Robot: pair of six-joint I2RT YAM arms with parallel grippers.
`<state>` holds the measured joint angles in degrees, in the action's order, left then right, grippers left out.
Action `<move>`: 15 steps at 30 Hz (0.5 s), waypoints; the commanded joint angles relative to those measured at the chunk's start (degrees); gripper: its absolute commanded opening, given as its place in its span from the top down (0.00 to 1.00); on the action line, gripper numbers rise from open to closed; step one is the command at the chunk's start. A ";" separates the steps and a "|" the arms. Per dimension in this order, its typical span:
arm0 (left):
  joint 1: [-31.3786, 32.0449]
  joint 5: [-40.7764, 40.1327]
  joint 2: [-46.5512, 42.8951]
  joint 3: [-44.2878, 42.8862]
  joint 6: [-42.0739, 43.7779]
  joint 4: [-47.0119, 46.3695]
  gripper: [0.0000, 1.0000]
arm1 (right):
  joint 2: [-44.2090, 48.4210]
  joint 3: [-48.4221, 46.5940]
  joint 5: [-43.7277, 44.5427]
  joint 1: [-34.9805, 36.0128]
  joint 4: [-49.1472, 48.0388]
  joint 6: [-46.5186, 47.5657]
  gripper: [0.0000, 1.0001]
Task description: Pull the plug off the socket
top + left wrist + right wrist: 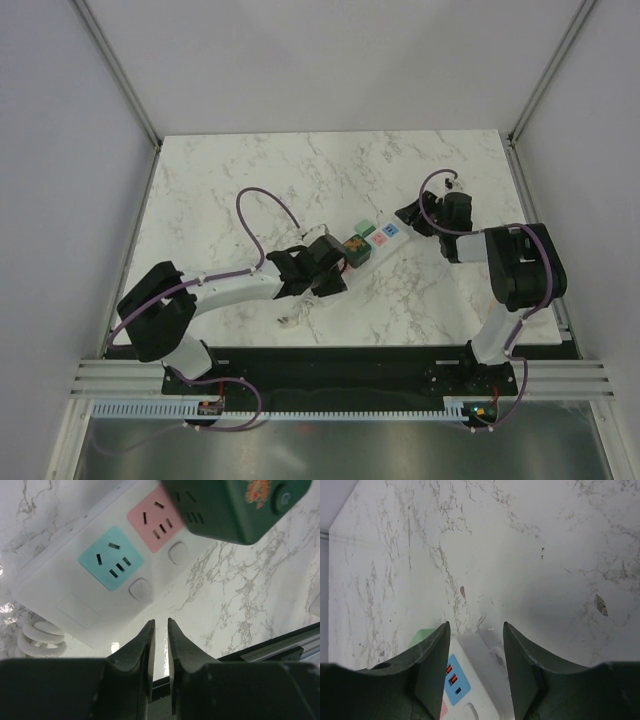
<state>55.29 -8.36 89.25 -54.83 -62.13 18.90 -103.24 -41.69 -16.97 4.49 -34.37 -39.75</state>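
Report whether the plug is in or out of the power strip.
In, as far as visible: the plug sits on the socket, in line with its outlets, next to the pink outlet.

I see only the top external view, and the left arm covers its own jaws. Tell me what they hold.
Observer: Nothing. The left wrist view shows the left gripper with its jaws shut, empty, by the edge of the long white power strip.
Operator: Name the outlets between it and the plug.
Observer: A blue outlet, then a pink outlet, both free. The small dark green cube plug stands just past the pink one.
Operator: Now the right side.
Observer: The right wrist view shows the right gripper with its jaws apart, the strip's end and its blue panel with red slots showing between them.
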 commanded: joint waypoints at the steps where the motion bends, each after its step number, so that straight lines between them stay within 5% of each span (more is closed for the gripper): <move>1: 0.52 -0.86 1.00 3.05 -4.22 -6.14 0.78 | -2.05 1.35 -3.15 1.22 -5.26 -0.68 0.46; 10: -1.84 -4.65 4.44 5.52 -1.50 -5.80 0.76 | 2.07 6.71 -0.52 6.05 -7.38 -2.18 0.45; 15: -9.66 -3.59 1.63 9.30 0.16 -5.71 0.75 | 3.13 11.01 2.12 9.57 -9.92 -3.84 0.47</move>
<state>50.11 -8.75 93.06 -47.62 -63.51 13.15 -101.67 -33.39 -15.53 12.03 -41.47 -42.02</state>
